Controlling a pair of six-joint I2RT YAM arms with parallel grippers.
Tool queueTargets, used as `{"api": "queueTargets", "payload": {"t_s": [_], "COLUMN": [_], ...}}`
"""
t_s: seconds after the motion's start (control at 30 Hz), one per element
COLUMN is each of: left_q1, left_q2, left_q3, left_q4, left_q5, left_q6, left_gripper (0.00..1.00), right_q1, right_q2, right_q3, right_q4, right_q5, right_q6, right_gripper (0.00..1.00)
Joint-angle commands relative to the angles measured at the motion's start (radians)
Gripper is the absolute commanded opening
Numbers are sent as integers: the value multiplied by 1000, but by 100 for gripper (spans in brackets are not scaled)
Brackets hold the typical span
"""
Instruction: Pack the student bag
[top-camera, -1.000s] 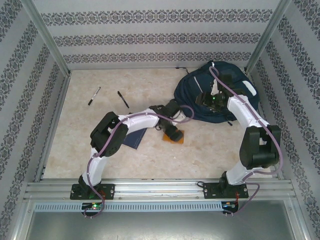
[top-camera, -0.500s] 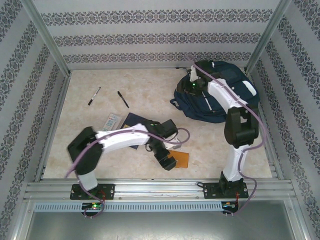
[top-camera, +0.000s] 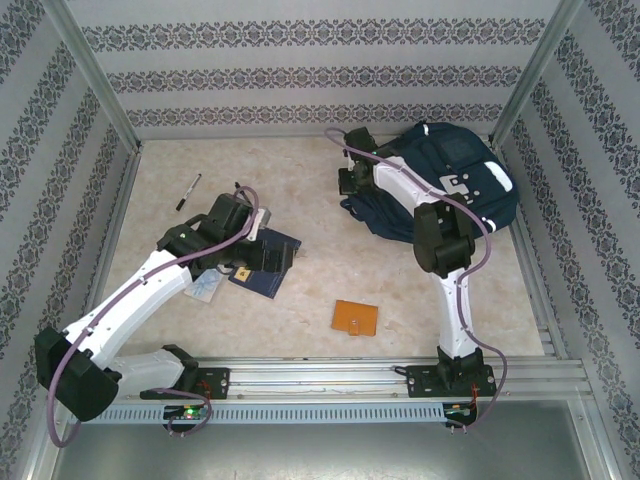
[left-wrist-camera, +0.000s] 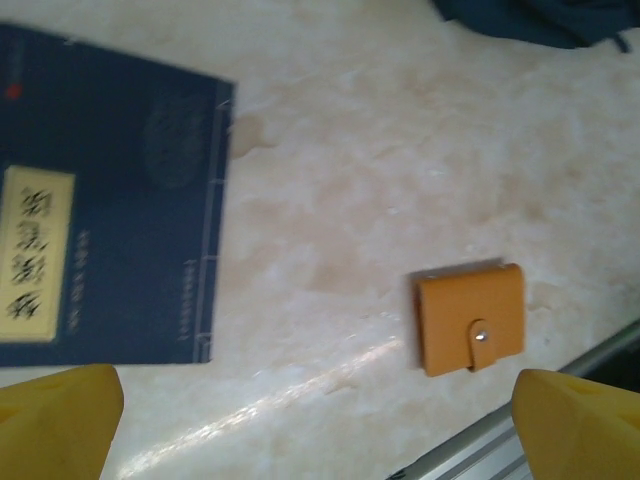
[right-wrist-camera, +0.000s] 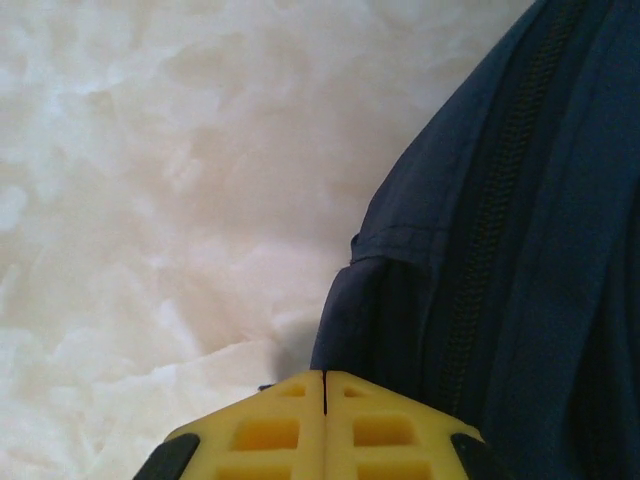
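The student bag (top-camera: 465, 180), navy with white-grey patches, lies at the back right of the table. My right gripper (top-camera: 350, 182) is at its left edge. In the right wrist view its yellow fingers (right-wrist-camera: 325, 425) are pressed together, their tips against a fold of the bag (right-wrist-camera: 500, 230) beside a zipper, with nothing visible between them. My left gripper (top-camera: 280, 258) hovers over a flat navy book (top-camera: 262, 268). The left wrist view has its fingertips (left-wrist-camera: 60, 415) wide apart, gripper (left-wrist-camera: 315, 405) open and empty above bare table, with the book (left-wrist-camera: 110, 200) to the left.
An orange snap wallet (top-camera: 355, 318) (left-wrist-camera: 470, 318) lies near the front rail (top-camera: 320, 375). A black pen (top-camera: 188, 191) lies at the back left. A pale flat object (top-camera: 205, 288) shows under the left arm. Patterned walls enclose the table.
My left arm swung left from beside the wallet to over the book. My right gripper slid from the bag's top to its left edge and shut.
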Motion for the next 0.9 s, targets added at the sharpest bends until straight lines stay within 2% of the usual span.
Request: {"api": "queueTargets", "payload": {"t_s": [0.0,0.03,0.07,0.1,0.2,0.4,0.5,0.57,0.63,0.67,0.73,0.83,0.87], "left_q1": [46,48,49,49,49,50,49,50,49,50,50,51,53], "left_q2": [-6,-6,-6,-4,1,-12,-7,-6,-8,-12,-14,-19,-21], "left_q3": [9,9,8,5,-25,-84,-104,-118,-137,-144,-148,-124,-112], "left_q4": [-77,-76,-73,-69,-40,8,18,22,32,38,45,27,19], "left_q5": [16,16,17,16,43,60,64,67,73,77,86,91,86], "left_q6": [-37,-27,-22,-22,-40,-55,-55,-57,-63,-64,-65,-54,-55], "left_gripper": [100,100,100,100,100,100,100,100,100,100,100,99,100], "right_q1": [7,7,6,1,-28,-34,-27,-28,-29,-26,-14,9,21], "right_q2": [-129,-156,-177,-191,-168,-18,51,87,104,103,79,-2,-49], "right_q3": [2,-14,-36,-57,-65,14,49,77,93,96,85,51,4], "right_q4": [-46,-34,-10,24,69,45,32,10,20,25,53,28,35], "right_q5": [-49,12,76,109,202,189,197,226,174,145,44,-125,-238], "right_q6": [-75,-54,-34,-22,64,112,119,125,84,50,-58,-242,-335], "right_gripper": [4,28,45,51,56,57,53,47,30,15,2,0,0]}}
